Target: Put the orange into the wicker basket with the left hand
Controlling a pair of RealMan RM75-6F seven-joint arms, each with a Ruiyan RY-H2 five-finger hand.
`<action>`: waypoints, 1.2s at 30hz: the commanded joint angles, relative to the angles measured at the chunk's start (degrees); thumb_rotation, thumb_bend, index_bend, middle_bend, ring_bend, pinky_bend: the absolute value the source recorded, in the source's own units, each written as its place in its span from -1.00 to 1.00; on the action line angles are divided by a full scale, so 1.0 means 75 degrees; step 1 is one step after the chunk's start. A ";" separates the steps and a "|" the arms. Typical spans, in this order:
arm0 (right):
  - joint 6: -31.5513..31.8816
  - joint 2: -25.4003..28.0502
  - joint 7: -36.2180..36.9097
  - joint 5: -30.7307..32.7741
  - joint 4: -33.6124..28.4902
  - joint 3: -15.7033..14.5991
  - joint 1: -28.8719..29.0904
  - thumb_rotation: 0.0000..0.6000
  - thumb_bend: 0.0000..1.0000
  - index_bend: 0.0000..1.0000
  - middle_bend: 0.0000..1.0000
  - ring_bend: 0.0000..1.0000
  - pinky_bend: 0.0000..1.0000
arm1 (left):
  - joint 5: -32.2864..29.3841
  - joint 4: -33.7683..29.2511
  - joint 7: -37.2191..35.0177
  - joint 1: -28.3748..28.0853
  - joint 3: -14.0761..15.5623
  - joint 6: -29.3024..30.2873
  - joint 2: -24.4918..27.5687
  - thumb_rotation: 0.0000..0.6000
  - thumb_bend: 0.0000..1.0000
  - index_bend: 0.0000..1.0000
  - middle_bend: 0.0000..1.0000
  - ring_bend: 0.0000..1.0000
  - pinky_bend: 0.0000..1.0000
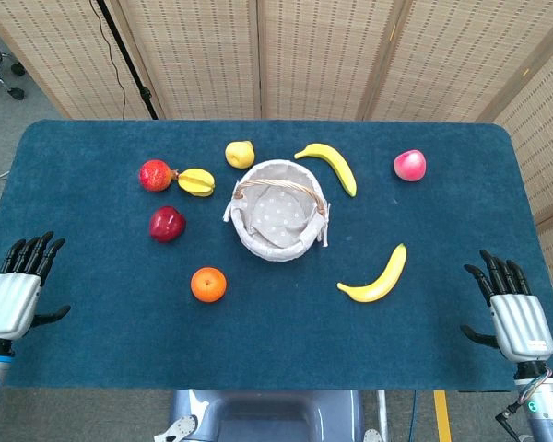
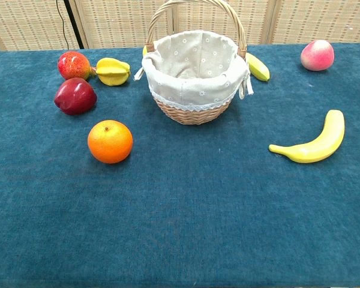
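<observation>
The orange (image 1: 208,284) (image 2: 110,141) lies on the blue table cloth, in front and to the left of the wicker basket (image 1: 249,243) (image 2: 194,111). The basket has a cloth lining and an upright handle, and nothing shows inside it. My left hand (image 1: 17,288) hovers at the table's front left corner, far left of the orange, fingers spread and holding nothing. At the front right corner my right hand (image 1: 513,308) is likewise spread and empty. Neither hand shows in the chest view.
A dark red apple (image 1: 167,224), a pomegranate (image 1: 155,175) and a starfruit (image 1: 196,181) lie behind the orange. A pear (image 1: 240,154) and a banana (image 1: 330,165) sit behind the basket. A peach (image 1: 409,166) and a second banana (image 1: 378,277) lie to the right.
</observation>
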 commanded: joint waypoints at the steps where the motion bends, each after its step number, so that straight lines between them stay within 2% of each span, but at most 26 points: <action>1: 0.0038 0.0016 0.0015 -0.0008 -0.0011 0.0008 -0.0016 1.00 -1.00 -0.70 -1.00 -1.00 -1.00 | 0.0038 0.0033 -0.0041 -0.0045 -0.0003 -0.0046 -0.0044 1.00 -1.00 -1.00 -1.00 -1.00 -1.00; 11: 0.0006 0.0051 0.0195 0.0049 0.0077 0.0022 -0.0019 1.00 -1.00 -0.70 -1.00 -1.00 -1.00 | 0.0100 -0.0041 0.0031 -0.0185 -0.0013 -0.0193 -0.0114 1.00 -1.00 -1.00 -1.00 -1.00 -1.00; 20: -0.0005 0.0088 0.0367 0.0021 0.0079 0.0048 0.0005 1.00 -1.00 -0.70 -1.00 -1.00 -1.00 | 0.0180 -0.0482 0.0353 -0.0412 -0.0040 -0.0423 -0.0138 1.00 -1.00 -1.00 -1.00 -1.00 -1.00; 29: 0.0110 0.0166 0.0534 -0.0054 0.0066 0.0037 -0.0055 1.00 -1.00 -0.70 -1.00 -1.00 -1.00 | 0.0274 -0.0671 0.0669 -0.1035 -0.0036 -0.1251 -0.0860 1.00 -1.00 -1.00 -1.00 -1.00 -1.00; 36: 0.0271 0.0267 0.0676 -0.0084 0.0049 0.0046 -0.0148 1.00 -1.00 -0.70 -1.00 -1.00 -1.00 | 0.0001 -0.0312 0.1092 -0.1590 -0.0088 -0.2006 -0.1856 1.00 -1.00 -1.00 -1.00 -1.00 -1.00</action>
